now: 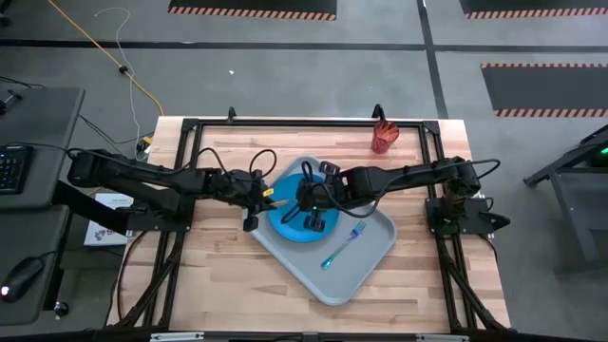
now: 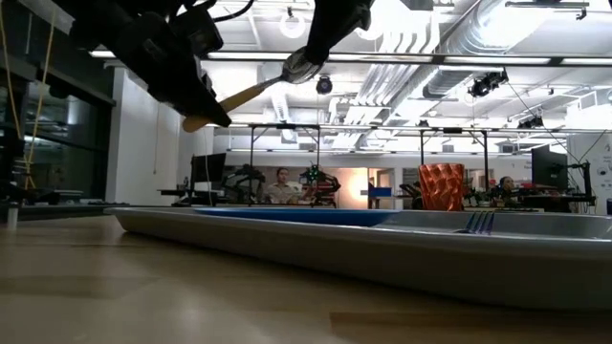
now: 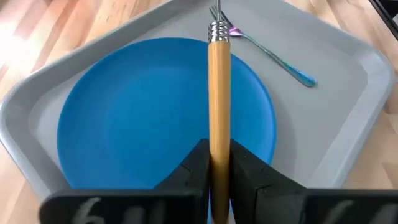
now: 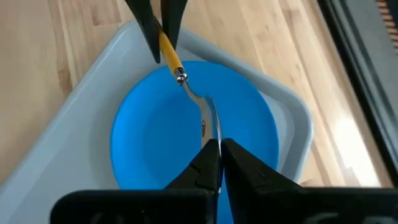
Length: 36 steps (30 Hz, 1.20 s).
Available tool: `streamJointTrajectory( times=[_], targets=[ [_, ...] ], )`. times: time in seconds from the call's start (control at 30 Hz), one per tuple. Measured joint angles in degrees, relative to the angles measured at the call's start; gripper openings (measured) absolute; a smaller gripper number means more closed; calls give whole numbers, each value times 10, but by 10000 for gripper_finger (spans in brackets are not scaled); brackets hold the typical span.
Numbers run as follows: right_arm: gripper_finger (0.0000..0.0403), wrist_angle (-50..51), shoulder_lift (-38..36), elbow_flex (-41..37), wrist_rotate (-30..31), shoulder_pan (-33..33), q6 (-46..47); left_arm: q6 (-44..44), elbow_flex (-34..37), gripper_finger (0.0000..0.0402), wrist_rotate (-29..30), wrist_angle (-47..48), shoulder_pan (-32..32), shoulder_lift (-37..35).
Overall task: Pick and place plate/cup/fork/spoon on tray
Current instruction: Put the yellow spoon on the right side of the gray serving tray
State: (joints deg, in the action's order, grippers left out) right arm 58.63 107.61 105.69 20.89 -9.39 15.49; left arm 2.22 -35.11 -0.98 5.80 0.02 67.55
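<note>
The wooden surface (image 1: 228,285) carries a black frame (image 1: 285,123) running along its far edge and down both sides. Beyond its left edge stand a dark desk with a keyboard (image 1: 11,166) and a mouse (image 1: 21,277). A yellow cable (image 1: 104,57) crosses the grey floor toward the far left corner. Striped floor mats (image 1: 252,8) lie farther off. People (image 2: 282,184) sit in the room behind.
</note>
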Motion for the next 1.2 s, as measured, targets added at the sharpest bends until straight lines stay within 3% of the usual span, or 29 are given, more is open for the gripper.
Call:
streamJointTrajectory(
  times=[0.17, 0.37, 0.5, 0.63, 0.9, 1.03, 1.2],
  targets=[
    [45, 46, -1, 0, 1, 0, 25, -13, 1, 21, 12, 24, 0, -2],
    [118, 195, -3, -7, 68, -5, 99, -12, 1, 21, 80, 65, 0, -51],
    [150, 240, -10, -56, 102, -21, 152, -23, 10, 21, 89, 53, -8, -92],
    [164, 210, -44, -150, 126, -42, 195, -48, 45, 21, 73, -11, -14, -135],
    [165, -62, -210, -433, 124, -65, 260, -55, 72, 21, 51, -70, -14, -200],
    [165, -311, -315, -575, 135, -65, 239, -65, 72, 21, 44, -100, -15, -205],
    [165, -699, -383, -726, 132, -63, 119, -70, 72, 21, 42, -157, -16, -191]
  ],
)
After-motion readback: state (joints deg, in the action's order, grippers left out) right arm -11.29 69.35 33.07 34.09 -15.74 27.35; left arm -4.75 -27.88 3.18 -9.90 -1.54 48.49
